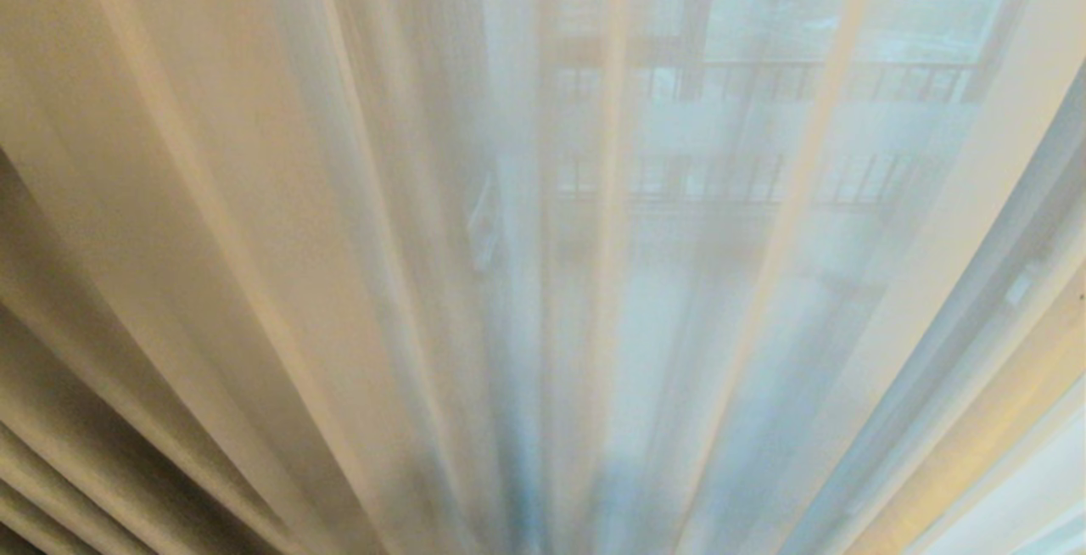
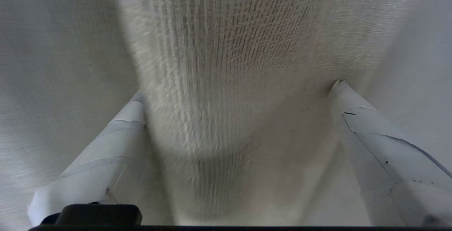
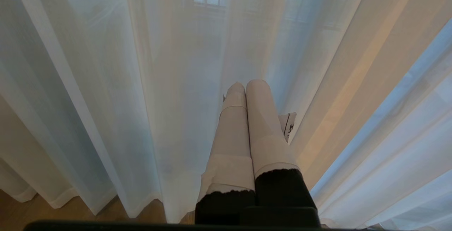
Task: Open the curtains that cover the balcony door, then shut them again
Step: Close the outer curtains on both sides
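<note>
The curtains fill every view. Thin white sheers (image 1: 594, 283) hang shut across the middle, and a heavy pale beige drape (image 1: 127, 300) hangs in folds at the left. The balcony door (image 1: 764, 126) shows only dimly through the sheers as glass with dark framing. My left gripper (image 2: 237, 96) is open wide, with a rounded fold of the woven drape (image 2: 226, 65) bulging between its white fingers (image 2: 130, 114), which are not clamped on it. My right gripper (image 3: 246, 87) is shut and empty, parked low and pointing at the sheers (image 3: 141, 82). Neither gripper shows in the head view.
A dark railing (image 1: 806, 80) with vertical bars lies beyond the glass. The sheers' hems end just above a wooden floor (image 3: 42, 209). More pale fabric folds (image 1: 1001, 385) hang at the right.
</note>
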